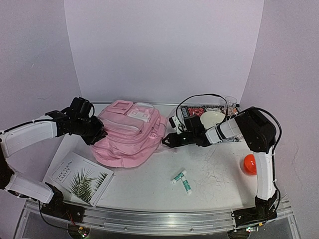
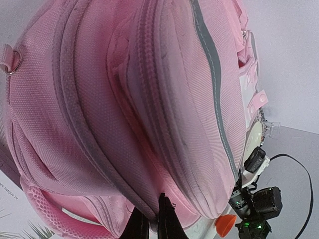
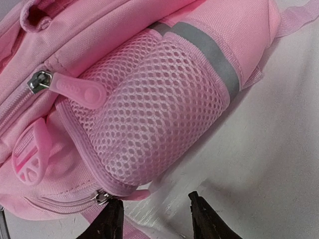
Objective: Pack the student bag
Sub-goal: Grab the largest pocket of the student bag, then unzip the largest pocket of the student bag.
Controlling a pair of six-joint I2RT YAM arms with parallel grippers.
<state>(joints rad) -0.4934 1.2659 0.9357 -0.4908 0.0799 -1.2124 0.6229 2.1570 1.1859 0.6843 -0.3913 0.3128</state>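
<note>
The pink student bag (image 1: pixel 128 134) lies on the table at back centre-left, front pockets up. My left gripper (image 1: pixel 98 133) is at the bag's left side, shut on a fold of its fabric; the left wrist view shows the fingers (image 2: pixel 168 219) pinching the bag (image 2: pixel 124 99) by a zip seam. My right gripper (image 1: pixel 168 141) is open at the bag's right side, by its mesh side pocket (image 3: pixel 154 124). A pink zip pull (image 3: pixel 132 194) lies just ahead of the open fingertips (image 3: pixel 113 215); nothing is between them.
A book with a leaf cover (image 1: pixel 79 178) lies front left. Two small green-and-white tubes (image 1: pixel 182 180) lie front centre. An orange bowl (image 1: pixel 250 164) sits at right. A patterned tray (image 1: pixel 197 110) with a pale plate (image 1: pixel 213 118) and a clear cup (image 1: pixel 230 103) stands at the back right.
</note>
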